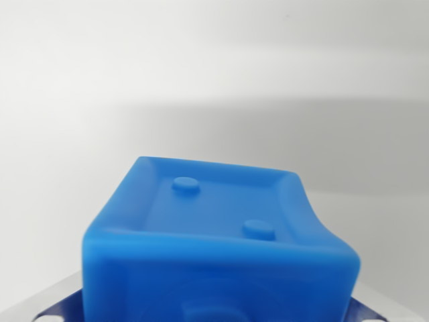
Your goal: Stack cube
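A soft blue cube (218, 221) fills the lower middle of the wrist view, very close to the camera. The face turned toward me is dished inward and carries two small round studs. Its side edges bow in as if squeezed. My gripper (218, 308) sits at the bottom edge, shut on the blue cube. Only pale grey and dark navy parts of the gripper show, at the bottom left (53, 298) and bottom right corners. The fingertips are hidden behind the cube. No second cube is in view.
Behind the cube lies a plain white surface (214, 74), with a soft grey shadow band across the middle of the view.
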Robot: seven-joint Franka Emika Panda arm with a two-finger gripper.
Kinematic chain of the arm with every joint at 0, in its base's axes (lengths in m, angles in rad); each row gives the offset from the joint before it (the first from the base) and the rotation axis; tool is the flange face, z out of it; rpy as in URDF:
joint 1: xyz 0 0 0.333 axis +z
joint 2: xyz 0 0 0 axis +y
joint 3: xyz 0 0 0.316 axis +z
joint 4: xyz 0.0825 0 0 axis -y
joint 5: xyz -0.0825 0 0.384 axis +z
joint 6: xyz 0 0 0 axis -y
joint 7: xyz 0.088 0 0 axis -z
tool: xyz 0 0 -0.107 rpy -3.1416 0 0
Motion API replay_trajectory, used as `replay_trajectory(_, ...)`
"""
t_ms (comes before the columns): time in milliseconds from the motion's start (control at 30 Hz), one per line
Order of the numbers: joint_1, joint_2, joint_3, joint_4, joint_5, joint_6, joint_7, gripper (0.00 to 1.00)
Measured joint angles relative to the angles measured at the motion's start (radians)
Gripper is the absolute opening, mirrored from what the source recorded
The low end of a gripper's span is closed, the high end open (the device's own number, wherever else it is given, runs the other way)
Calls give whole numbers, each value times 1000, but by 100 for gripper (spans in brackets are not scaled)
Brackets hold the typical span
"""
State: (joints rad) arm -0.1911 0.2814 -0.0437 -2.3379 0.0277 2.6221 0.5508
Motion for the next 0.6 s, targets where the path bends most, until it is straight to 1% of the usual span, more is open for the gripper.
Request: replay_trajectory(600,0,-120,5,-100,-12,-20,-181,0)
